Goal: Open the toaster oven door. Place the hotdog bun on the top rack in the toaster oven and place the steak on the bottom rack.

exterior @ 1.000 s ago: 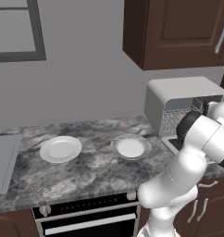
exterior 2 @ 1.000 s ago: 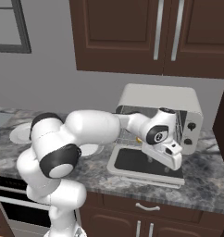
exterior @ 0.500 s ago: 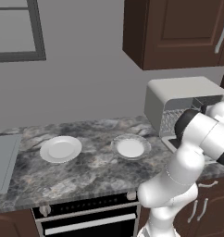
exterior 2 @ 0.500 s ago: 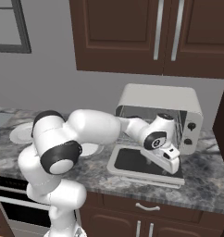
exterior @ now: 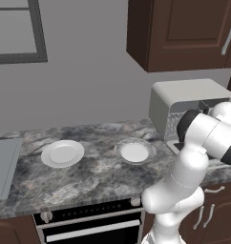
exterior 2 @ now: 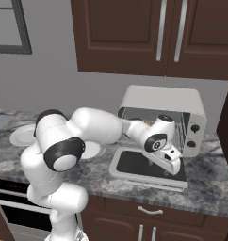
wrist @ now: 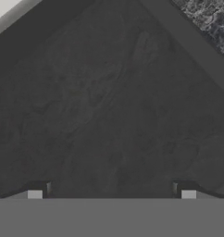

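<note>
**Oven door down, hand wide over the glass**

Surroundings: in the left base view, two white plates sit on the marbled tabletop (exterior: pixel 98 176), a larger plate (exterior: pixel 63 153) at centre left and a smaller plate (exterior: pixel 134 152) at centre, well apart from each other. Both plates look bare. A grey sink edge (exterior: pixel 4 164) shows at the far left. A black range (exterior: pixel 89 228) with knobs sits below the tabletop at the bottom of the frame. Dark wood cabinets (exterior 2: pixel 153 35) hang across the top of the right base view, directly above the oven.

Obstruction: the white arm crosses in front of the oven mouth in both base views and hides much of the interior.

Containers: the oven (exterior 2: pixel 163 106) stands at centre right of the right base view. The door (exterior 2: pixel 134 164) lies folded down flat on the tabletop, glass facing up. Inside, wire rack bars show behind the arm; a small yellow-orange patch beside the wrist may be the bun (exterior 2: pixel 147 124), too hidden to confirm. I cannot make out the steak.

Hand: the hand (exterior 2: pixel 175 165) hangs just above the door's right part, jaws spread wide, holding nothing. The hand view shows dark glass between the fingertips (wrist: pixel 35 194).
</note>
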Tool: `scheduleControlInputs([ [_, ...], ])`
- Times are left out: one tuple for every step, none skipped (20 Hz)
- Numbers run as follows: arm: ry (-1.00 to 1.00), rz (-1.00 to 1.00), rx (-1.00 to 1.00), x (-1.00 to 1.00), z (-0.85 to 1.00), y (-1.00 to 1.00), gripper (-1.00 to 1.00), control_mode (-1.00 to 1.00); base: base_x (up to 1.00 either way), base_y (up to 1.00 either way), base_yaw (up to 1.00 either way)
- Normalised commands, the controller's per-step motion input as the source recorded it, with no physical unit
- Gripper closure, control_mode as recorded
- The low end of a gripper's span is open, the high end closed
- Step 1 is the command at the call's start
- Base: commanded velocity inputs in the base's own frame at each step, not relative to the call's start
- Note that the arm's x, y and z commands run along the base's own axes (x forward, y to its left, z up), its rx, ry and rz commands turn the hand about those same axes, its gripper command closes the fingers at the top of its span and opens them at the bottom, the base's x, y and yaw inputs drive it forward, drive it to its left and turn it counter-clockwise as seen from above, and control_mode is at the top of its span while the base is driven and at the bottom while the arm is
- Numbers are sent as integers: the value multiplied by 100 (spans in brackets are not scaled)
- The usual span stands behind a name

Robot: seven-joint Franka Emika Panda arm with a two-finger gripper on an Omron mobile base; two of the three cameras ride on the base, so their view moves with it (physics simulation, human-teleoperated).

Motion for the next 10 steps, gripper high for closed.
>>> scheduleControlInputs([
  [0,0,0,32,-3,0,-100,-100,0,0,0],
  [0,0,0,32,-6,0,-100,-100,0,0,0],
  [0,0,0,32,-6,0,-100,-100,0,0,0],
  [0,0,0,32,-6,0,-100,-100,0,0,0],
  [0,0,0,32,-7,0,-100,-100,0,0,0],
  [0,0,0,31,-9,0,-100,-100,0,0,0],
  [0,0,0,31,-14,1,-100,-100,0,0,0],
  [0,0,0,34,-11,1,-100,-100,0,0,0],
  [0,0,0,37,-11,2,-100,-100,0,0,0],
  [0,0,0,38,-8,1,-100,-100,0,0,0],
])
